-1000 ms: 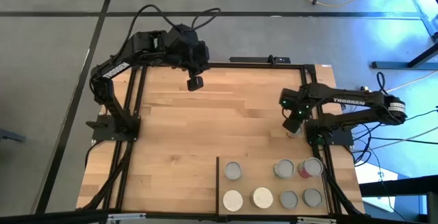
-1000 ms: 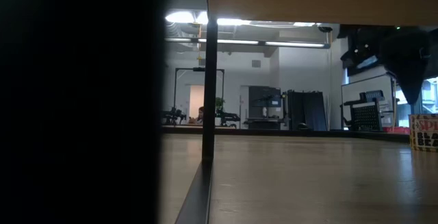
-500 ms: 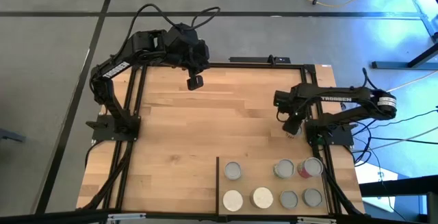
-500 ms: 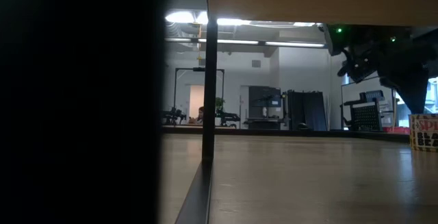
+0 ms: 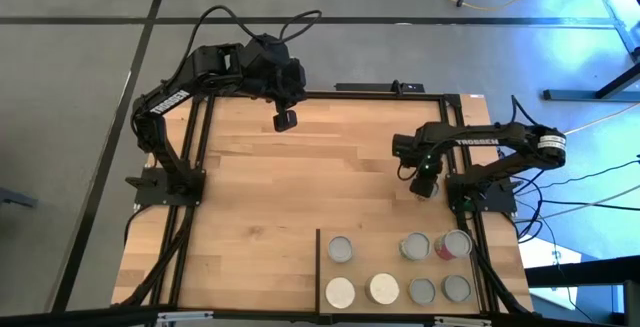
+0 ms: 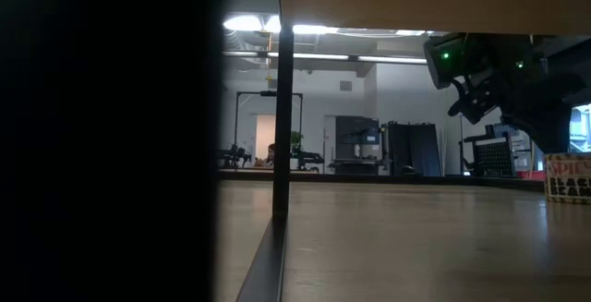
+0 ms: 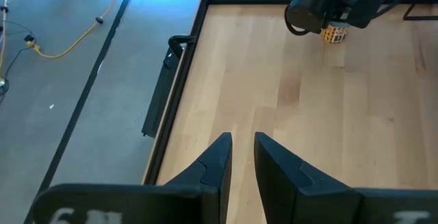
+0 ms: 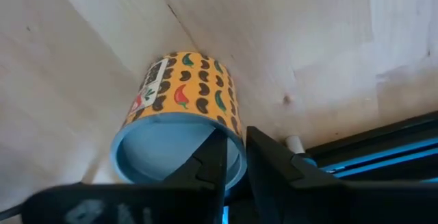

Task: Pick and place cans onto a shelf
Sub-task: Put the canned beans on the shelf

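The right gripper (image 8: 234,157) is not yet closed on the rim of a can (image 8: 179,111) with an orange, bean-patterned label, one finger inside the lip and one outside, above the worktop (image 5: 300,182) near its right edge. That pinch would be thin: a rigid metal can won't crush, but its smooth wall and likely weight could let it swing or slip, so a grasp across the body would hold surer. Seven other cans (image 5: 341,250) already stand on the shelf (image 5: 385,265) at the near right. The left gripper (image 7: 243,157) waits at the far-left edge, fingers nearly together, holding nothing.
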You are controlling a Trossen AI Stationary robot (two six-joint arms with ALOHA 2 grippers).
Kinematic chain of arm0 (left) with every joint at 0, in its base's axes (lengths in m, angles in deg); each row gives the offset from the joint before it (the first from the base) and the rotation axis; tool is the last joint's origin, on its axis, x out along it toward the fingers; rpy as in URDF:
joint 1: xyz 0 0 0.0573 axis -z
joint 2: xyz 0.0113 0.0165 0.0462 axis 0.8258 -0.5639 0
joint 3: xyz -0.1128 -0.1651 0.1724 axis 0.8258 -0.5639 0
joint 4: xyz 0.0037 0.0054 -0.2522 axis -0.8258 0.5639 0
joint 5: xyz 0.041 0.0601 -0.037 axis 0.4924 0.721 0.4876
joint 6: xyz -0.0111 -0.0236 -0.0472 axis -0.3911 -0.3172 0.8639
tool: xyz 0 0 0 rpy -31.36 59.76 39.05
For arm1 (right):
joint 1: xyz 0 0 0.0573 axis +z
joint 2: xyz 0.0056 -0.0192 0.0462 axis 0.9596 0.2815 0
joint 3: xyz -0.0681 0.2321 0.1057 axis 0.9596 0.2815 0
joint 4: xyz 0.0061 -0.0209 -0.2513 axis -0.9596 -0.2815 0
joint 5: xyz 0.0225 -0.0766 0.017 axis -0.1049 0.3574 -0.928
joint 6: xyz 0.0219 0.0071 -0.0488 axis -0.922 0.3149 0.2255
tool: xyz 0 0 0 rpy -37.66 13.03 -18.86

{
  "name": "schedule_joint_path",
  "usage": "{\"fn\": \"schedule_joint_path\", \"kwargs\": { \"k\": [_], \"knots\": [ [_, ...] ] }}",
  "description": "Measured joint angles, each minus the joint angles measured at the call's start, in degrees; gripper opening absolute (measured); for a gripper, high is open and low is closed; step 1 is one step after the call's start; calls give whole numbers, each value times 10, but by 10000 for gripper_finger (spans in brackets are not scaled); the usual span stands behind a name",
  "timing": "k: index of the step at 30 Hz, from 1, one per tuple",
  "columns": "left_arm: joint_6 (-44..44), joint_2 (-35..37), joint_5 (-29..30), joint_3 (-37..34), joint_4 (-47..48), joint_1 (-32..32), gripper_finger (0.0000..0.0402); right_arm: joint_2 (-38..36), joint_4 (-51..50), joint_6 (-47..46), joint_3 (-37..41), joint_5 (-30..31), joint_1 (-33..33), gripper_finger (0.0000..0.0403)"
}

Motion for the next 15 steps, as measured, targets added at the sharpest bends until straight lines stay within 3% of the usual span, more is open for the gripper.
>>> {"fn": "schedule_joint_path", "kwargs": {
  "k": [8,15],
  "knots": [
    [0,0,0,0,0,0,57,4,0,-1,0,8,0,11],
    [0,0,0,0,0,0,57,-2,-14,2,-35,12,-1,4]
  ]
}}
